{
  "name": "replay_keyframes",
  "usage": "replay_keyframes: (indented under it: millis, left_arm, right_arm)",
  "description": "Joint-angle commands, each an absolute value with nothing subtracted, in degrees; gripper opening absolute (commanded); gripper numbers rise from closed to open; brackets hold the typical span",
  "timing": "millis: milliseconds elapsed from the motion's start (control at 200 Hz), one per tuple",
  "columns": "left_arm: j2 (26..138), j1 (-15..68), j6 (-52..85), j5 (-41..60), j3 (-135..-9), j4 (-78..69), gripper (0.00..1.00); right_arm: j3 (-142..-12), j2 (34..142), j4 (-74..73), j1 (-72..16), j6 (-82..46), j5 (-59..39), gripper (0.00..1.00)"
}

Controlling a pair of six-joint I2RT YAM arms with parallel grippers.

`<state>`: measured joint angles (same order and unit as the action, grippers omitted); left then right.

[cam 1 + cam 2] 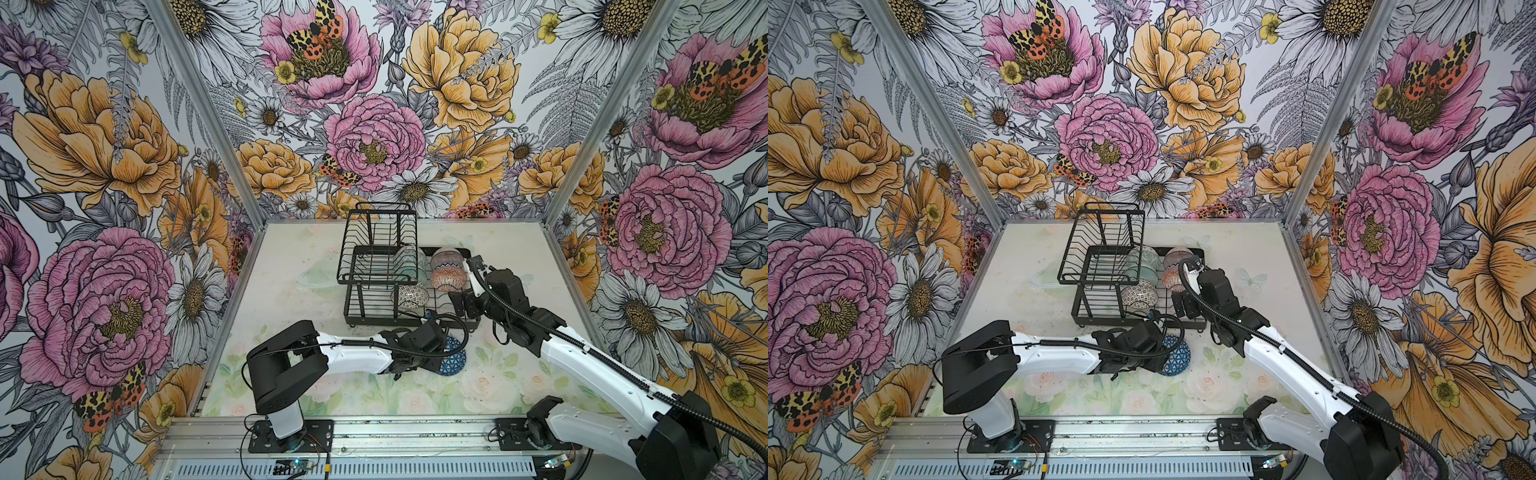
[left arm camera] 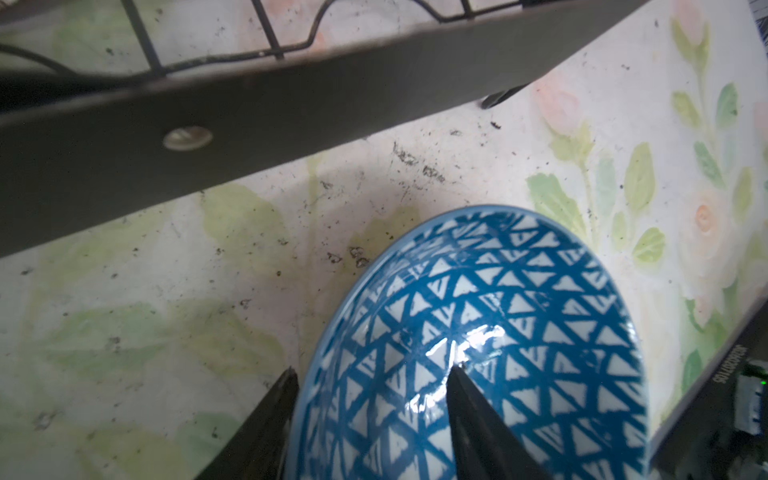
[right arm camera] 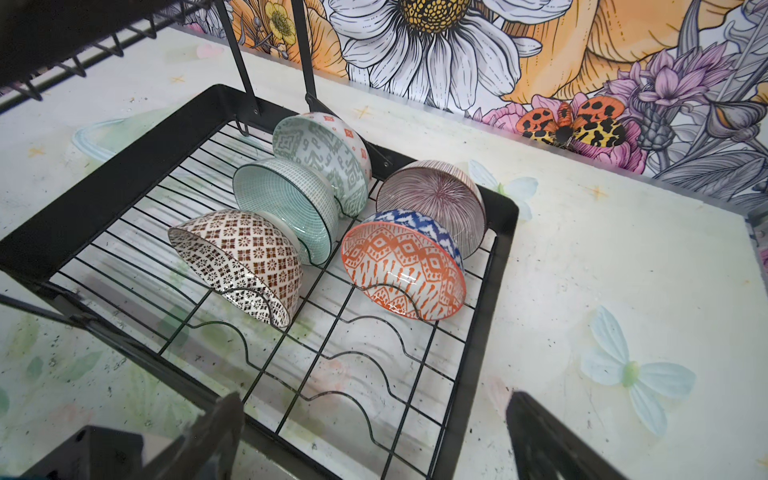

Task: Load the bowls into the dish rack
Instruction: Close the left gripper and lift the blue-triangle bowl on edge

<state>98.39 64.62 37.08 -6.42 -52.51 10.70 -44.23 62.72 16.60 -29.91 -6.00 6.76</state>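
Observation:
A blue-triangle bowl (image 2: 498, 316) (image 1: 455, 359) (image 1: 1177, 357) lies on the table just in front of the dish rack (image 1: 353, 309) (image 1: 1077, 309). My left gripper (image 2: 374, 370) is open astride its rim, one finger outside, the other inside. Several bowls stand on edge in the rack's base tray (image 3: 505, 249): grey-green (image 3: 328, 158), pale teal (image 3: 286, 203), dark mosaic (image 3: 241, 262), pink ribbed (image 3: 432, 203), orange (image 3: 403, 270). My right gripper (image 3: 374, 401) (image 1: 467, 284) hangs open and empty over the tray's front right corner.
The rack's raised wire basket (image 1: 380, 245) stands empty over the tray's back left. The rack's front bar (image 2: 291, 112) runs close beyond the blue bowl. My right arm (image 1: 582, 349) crosses the table's right side. Floral walls close in the back and both sides.

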Motion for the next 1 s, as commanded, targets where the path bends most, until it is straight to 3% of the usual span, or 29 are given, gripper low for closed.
replay_keyframes:
  millis: [0, 430, 646, 996]
  left_arm:
    - [98.92, 64.57, 36.48, -7.96, -53.79, 12.21, 0.52]
    - [99.06, 64.63, 36.79, -8.70, -53.26, 13.28, 0.22]
    - [97.25, 64.78, 36.66, -9.83, -52.65, 14.20, 0.00]
    - [87.10, 65.13, 34.87, -16.37, -49.56, 15.76, 0.00]
  right_arm:
    - [-43.68, 62.58, 16.71, -29.62, -6.24, 6.41, 0.99]
    - [-43.06, 61.59, 16.75, -29.58, -6.40, 5.97, 1.00]
    - [-42.50, 59.91, 16.94, -29.53, -6.60, 5.19, 1.00]
    - [-43.19, 54.95, 21.33, -28.65, -10.77, 2.74, 0.99]
